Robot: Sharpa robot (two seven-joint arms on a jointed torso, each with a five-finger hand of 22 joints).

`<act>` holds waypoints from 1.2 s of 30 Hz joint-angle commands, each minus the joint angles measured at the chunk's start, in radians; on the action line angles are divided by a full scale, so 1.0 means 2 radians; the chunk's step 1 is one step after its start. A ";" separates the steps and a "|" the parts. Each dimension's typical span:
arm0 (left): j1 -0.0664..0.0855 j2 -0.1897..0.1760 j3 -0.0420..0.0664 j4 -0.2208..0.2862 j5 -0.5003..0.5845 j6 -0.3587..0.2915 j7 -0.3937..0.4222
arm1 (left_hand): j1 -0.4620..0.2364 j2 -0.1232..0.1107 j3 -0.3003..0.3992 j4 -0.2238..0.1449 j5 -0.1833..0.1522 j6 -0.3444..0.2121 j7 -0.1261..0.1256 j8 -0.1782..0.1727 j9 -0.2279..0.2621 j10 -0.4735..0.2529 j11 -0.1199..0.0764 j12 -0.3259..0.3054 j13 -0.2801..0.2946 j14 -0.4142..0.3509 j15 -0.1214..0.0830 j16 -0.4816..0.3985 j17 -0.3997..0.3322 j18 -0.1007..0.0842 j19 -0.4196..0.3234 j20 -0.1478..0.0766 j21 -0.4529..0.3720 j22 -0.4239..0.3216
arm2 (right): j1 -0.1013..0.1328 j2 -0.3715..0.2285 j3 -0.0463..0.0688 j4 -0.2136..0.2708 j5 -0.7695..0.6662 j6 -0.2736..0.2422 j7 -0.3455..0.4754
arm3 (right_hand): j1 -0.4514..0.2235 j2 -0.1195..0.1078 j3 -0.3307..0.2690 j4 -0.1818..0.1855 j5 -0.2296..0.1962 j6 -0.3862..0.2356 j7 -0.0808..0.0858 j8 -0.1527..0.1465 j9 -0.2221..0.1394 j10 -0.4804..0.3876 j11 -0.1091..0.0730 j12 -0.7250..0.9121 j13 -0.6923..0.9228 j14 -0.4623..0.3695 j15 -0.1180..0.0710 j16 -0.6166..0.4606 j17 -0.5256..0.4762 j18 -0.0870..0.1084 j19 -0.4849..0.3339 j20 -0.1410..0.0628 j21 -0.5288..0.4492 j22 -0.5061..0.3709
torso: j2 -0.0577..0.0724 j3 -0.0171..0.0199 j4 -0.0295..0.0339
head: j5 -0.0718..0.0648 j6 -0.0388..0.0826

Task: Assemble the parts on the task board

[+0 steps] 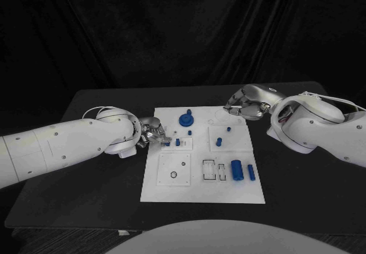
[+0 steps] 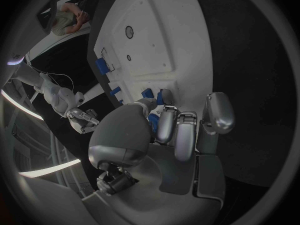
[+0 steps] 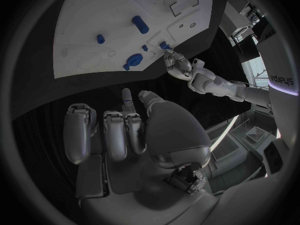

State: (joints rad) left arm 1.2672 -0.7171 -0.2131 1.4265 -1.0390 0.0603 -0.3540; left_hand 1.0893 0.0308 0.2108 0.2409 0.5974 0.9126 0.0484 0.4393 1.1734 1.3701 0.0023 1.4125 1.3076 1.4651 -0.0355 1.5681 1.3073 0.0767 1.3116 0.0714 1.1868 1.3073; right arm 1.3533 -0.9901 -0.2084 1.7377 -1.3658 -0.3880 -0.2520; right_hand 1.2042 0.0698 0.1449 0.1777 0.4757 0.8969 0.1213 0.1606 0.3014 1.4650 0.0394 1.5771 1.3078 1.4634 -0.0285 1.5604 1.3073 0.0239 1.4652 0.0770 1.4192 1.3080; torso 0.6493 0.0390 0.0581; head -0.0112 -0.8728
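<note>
Task board (image 1: 200,190) lies flat in the middle of the black surface (image 1: 91,180), a white plate carrying small blue parts: a round-headed piece (image 1: 186,118) at its far edge, a short peg (image 1: 219,141) standing right of centre, and two cylinders (image 1: 237,170) lying side by side near its right edge. My left hand (image 1: 153,132) sits at the board's left edge with its fingers curled around a small blue part (image 2: 154,120), their tips raised above the board. My right hand (image 1: 245,104) hovers over the surface just beyond the board's far right corner, fingers curled in on nothing.
</note>
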 commanded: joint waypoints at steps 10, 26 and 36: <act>-0.001 0.002 0.000 0.000 -0.002 0.014 0.006 | 0.039 -0.023 0.071 -0.048 -0.039 -0.004 0.000 -0.002 0.002 0.000 -0.003 -0.003 0.061 0.053 -0.004 0.001 0.132 0.006 -0.001 -0.001 0.002 0.073 | -0.002 -0.001 0.000 0.001 -0.001 -0.002 -0.005 | 0.004 -0.001 0.002 -0.001 0.004 0.003 0.000 -0.003 -0.001 0.053 0.001 -0.003 0.132 0.048 0.000 -0.003 0.103 0.008 0.015 0.002 -0.002 0.105 | 0.000 -0.0001 -0.0002 | 0.000 0.000; -0.001 0.003 0.000 0.002 -0.002 -0.002 0.010 | 0.048 -0.044 0.128 -0.086 -0.057 -0.005 0.002 -0.001 0.004 0.003 -0.003 -0.003 0.060 0.053 -0.004 0.001 0.132 0.005 0.002 -0.001 0.006 0.074 | -0.004 -0.002 0.000 0.000 -0.001 -0.002 -0.003 | 0.004 -0.001 0.002 -0.001 0.004 0.003 0.000 -0.003 -0.001 0.053 0.001 -0.003 0.132 0.048 0.000 -0.003 0.103 0.008 0.015 0.002 -0.002 0.105 | 0.000 0.0000 -0.0001 | 0.000 0.000; -0.001 0.003 0.000 0.004 -0.003 0.001 0.012 | 0.048 -0.047 0.132 -0.090 -0.062 -0.006 0.002 -0.002 0.003 0.002 -0.003 -0.004 0.059 0.053 -0.003 0.001 0.132 0.006 0.001 -0.001 0.005 0.074 | -0.005 -0.001 0.000 -0.001 -0.001 -0.001 -0.003 | 0.004 -0.002 0.002 -0.001 0.005 0.004 0.000 -0.003 -0.001 0.053 0.001 -0.003 0.132 0.048 0.000 -0.004 0.102 0.008 0.014 0.002 -0.003 0.105 | 0.000 0.0000 -0.0002 | 0.001 0.000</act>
State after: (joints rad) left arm 1.2673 -0.7123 -0.2125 1.4302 -1.0394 0.0559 -0.3510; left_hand 1.1830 -0.0512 0.3941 0.1377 0.4797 0.9024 0.0561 0.4392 1.1804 1.3739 -0.0014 1.4087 1.3076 1.4651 -0.0355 1.5681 1.3073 0.0766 1.3117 0.0715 1.1945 1.3073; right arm 1.3455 -0.9917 -0.2084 1.7358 -1.3656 -0.3881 -0.2513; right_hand 1.2042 0.0697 0.1449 0.1777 0.4800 0.8968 0.1213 0.1606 0.3016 1.4650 0.0395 1.5771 1.3078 1.4634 -0.0285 1.5566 1.3073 0.0239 1.4652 0.0770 1.4192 1.3076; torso 0.6491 0.0391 0.0577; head -0.0106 -0.8728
